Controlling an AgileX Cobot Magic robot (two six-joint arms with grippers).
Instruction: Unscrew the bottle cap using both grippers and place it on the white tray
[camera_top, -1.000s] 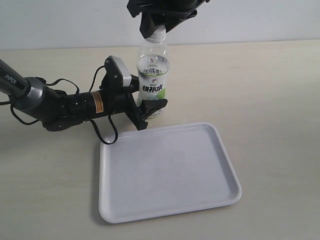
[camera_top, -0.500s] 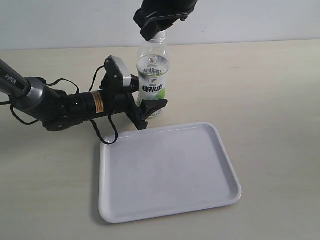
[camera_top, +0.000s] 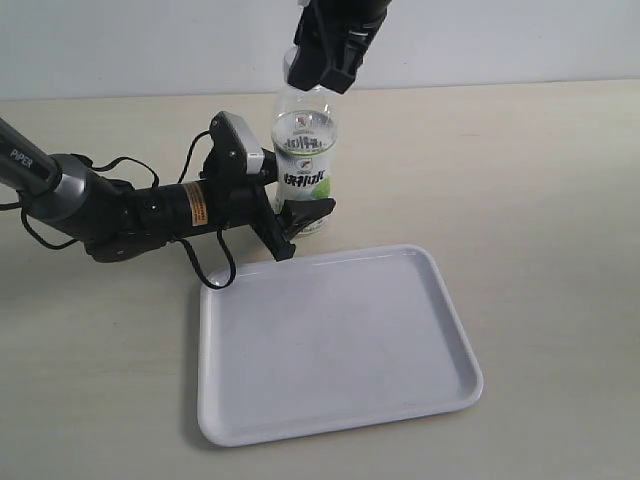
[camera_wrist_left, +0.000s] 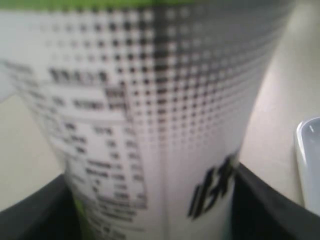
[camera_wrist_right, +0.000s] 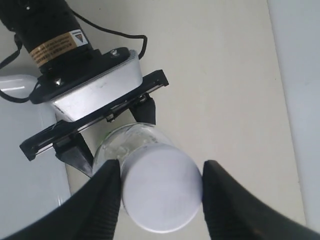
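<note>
The cap (camera_wrist_right: 161, 186) is gripped between the two fingers of the right pincer (camera_wrist_right: 159, 199), on top of the bottle (camera_top: 308, 170). The bottle's lower body is clamped by the left pincer (camera_top: 300, 215). The bottle is stood upright on the counter (camera_top: 520, 180), just beside the white tray (camera_top: 335, 345)

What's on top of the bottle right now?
The white cap, pinched by the right tool. The bottle neck is hidden under it.
</note>
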